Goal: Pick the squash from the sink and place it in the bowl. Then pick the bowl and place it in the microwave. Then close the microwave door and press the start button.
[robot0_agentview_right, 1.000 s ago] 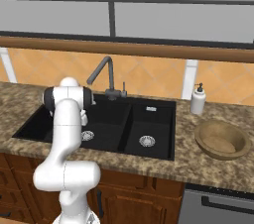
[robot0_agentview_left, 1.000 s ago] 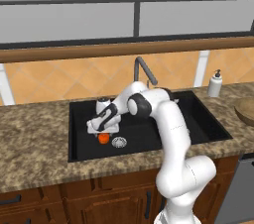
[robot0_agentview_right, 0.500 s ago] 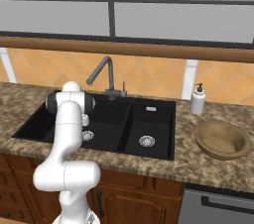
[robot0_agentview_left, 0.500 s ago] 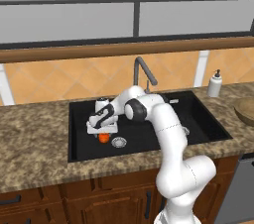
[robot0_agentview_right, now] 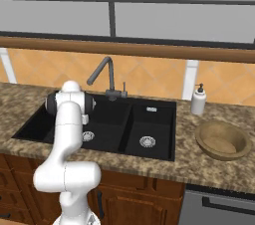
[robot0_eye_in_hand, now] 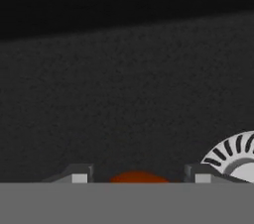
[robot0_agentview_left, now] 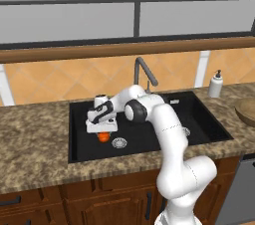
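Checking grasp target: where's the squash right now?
In the left base view the squash sits on the floor of the sink's left basin, directly under the gripper, just left of the round drain.

A speckled brown granite worktop (robot0_agentview_left: pixel 35 139) runs over brown wooden cabinets (robot0_agentview_left: pixel 74 204). Behind the worktop rises an orange tiled backsplash (robot0_agentview_left: pixel 64 79), capped by a wooden ledge (robot0_agentview_left: pixel 99 51) beneath grey window panes (robot0_agentview_left: pixel 69 20).

Arm bent low — gripper (robot0_agentview_left: pixel 103 134) pointing down, jaws apart.

Flanking base views, sink (robot0_agentview_left: pixel 79 119) close-up
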